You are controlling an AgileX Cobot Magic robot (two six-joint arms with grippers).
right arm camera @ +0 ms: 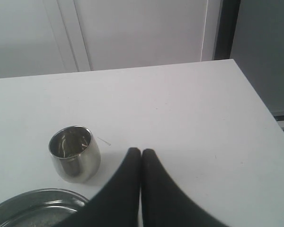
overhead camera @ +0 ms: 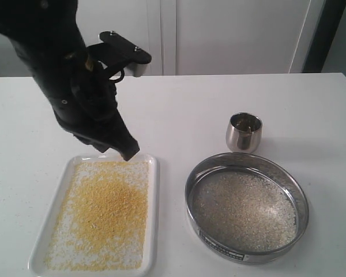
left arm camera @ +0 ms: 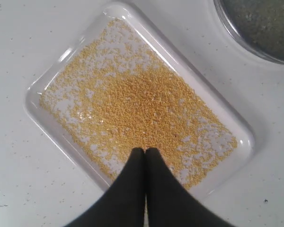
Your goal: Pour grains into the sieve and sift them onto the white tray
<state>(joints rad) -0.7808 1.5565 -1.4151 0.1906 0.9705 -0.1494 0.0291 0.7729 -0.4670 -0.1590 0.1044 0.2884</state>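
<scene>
A white desk (overhead camera: pixel 190 104) stands before pale cabinet panels (overhead camera: pixel 230 34). On it lies a white rectangular shallow tray (overhead camera: pixel 154 190) with rounded corners, strewn with fine golden-yellow granules (overhead camera: pixel 106 213), thickest in the middle. Just beside it sits a wide round metal sieve (overhead camera: pixel 248 161) with a wire-mesh bottom, holding whitish rice-like grains (overhead camera: pixel 245 210). A small rounded steel cup (overhead camera: pixel 244 133) stands upright near the sieve's far rim. The black left pincer (overhead camera: pixel 128 153) hangs over the tray's far end, clenched on nothing. The right pincer (right arm camera: pixel 141 153), clenched and empty too, hovers well away from the cup.
</scene>
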